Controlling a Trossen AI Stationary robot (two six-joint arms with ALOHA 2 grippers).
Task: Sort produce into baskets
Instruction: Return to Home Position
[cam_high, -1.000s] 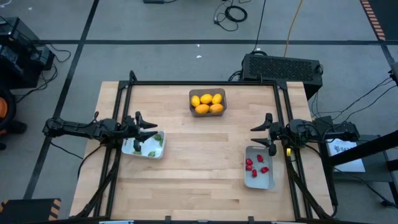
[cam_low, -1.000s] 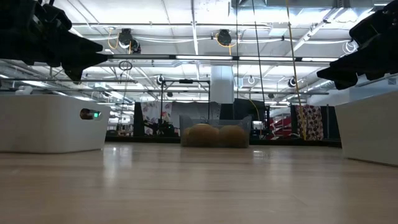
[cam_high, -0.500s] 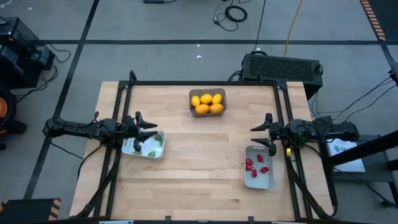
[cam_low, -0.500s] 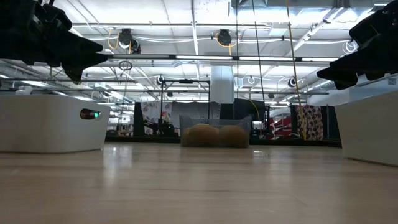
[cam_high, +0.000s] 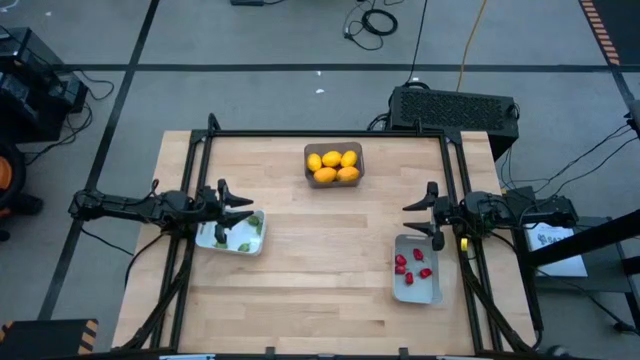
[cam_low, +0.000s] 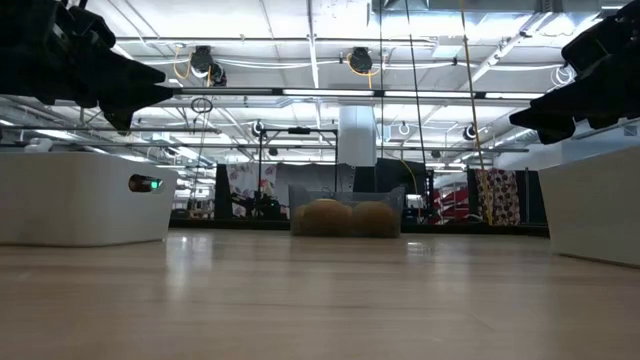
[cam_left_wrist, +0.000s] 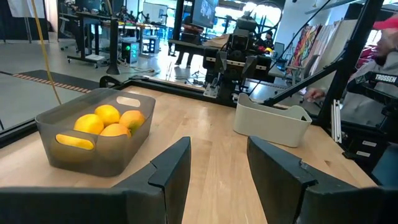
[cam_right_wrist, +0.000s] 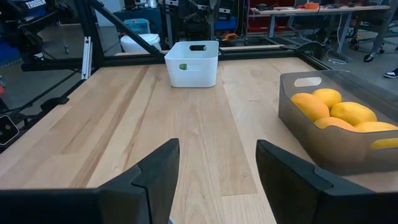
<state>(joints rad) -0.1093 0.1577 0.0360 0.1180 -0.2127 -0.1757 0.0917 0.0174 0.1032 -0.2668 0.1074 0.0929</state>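
Pale wood counter below me. From above I see citrus in the grey bin at the far edge, red pieces in the right pale bin and green pieces in the left pale bin. The level view hides both pale bins' contents. The left gripper and right gripper hover beside their bins, fingers apart.

Grey bin holds citrus fruits, white bin farther off.

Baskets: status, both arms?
Left gripper open, empty, at green-piece bin. Right gripper open, empty, beside red-piece bin. Citrus in grey bin. No loose produce seen.
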